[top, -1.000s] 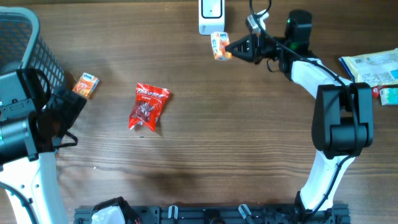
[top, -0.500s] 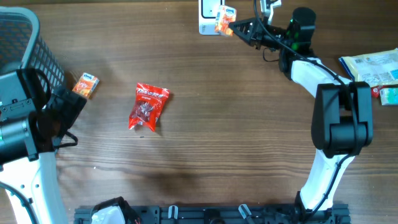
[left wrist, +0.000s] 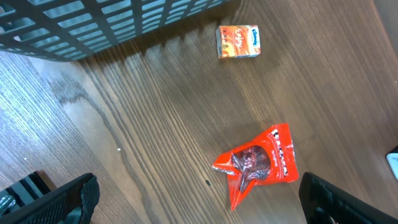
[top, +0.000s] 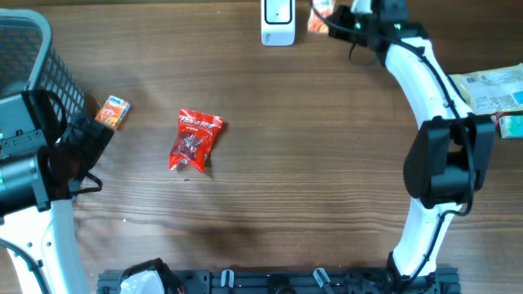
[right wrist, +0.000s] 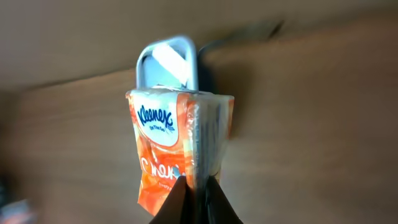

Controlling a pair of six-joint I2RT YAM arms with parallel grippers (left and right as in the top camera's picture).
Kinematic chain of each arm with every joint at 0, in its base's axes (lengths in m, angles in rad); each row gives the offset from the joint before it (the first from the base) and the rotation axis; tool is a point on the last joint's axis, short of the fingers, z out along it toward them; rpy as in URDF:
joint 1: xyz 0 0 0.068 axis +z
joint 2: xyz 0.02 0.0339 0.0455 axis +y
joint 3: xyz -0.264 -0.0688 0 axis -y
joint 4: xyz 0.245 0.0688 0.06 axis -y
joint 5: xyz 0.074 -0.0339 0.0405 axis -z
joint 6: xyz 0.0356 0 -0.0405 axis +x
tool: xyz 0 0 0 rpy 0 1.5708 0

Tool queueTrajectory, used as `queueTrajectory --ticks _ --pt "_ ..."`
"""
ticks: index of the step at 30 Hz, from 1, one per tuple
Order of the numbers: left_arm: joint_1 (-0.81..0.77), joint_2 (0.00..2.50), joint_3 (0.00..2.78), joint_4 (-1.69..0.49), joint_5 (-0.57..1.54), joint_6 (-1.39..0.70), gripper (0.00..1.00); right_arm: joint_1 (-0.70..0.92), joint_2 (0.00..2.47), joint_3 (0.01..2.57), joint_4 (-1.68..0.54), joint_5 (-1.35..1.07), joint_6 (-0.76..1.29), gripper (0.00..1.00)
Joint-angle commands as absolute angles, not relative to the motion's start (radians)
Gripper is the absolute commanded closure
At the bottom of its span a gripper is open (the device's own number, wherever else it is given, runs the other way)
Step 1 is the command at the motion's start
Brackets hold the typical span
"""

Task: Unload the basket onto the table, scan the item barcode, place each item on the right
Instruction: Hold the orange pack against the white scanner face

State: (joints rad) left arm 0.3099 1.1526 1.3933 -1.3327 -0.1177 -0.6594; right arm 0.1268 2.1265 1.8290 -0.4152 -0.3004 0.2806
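Now the right hand point(top: 333, 20), clamped on the orange tissue pack point(top: 320, 10), has swung it past the scanner point(top: 278, 20) front to just beside it, so the barcode pass seems underway. The left hand point(left wrist: 199, 199) waits, opened wide.

Wooden table point(top: 310, 163): wire basket point(top: 37, 57), orange tissue pack point(top: 113, 112), red snack bag point(top: 194, 140), white scanner point(top: 278, 22), packets point(top: 490, 88) at right edge.

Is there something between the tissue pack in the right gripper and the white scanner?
Nothing visible stands between them. The right gripper holds the tissue pack just beside the white scanner, and from overhead only bare table shows between the two.
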Motion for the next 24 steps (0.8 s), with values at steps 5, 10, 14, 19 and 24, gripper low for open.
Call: queueTrajectory --ticks 5,10,14,19,24 --pt "0.317 1.152 1.393 -1.333 -0.113 -0.659 0.0 0.32 2.138 1.898 -0.29 0.378 -0.243 0.96" --pt "0.317 1.152 1.393 -1.333 -0.113 -0.659 0.0 0.398 2.166 1.898 -0.146 0.501 -0.395 0.95" --pt "0.317 1.152 1.393 -1.333 -0.113 -0.659 0.0 0.422 2.197 1.898 -0.078 0.497 -0.492 0.95" --pt "0.317 1.152 1.393 -1.333 -0.113 -0.659 0.0 0.439 2.237 1.898 -0.061 0.492 -0.602 0.95" --pt "0.317 1.152 1.393 -1.333 -0.113 -0.659 0.0 0.453 2.289 1.897 -0.06 0.478 -0.693 0.95"
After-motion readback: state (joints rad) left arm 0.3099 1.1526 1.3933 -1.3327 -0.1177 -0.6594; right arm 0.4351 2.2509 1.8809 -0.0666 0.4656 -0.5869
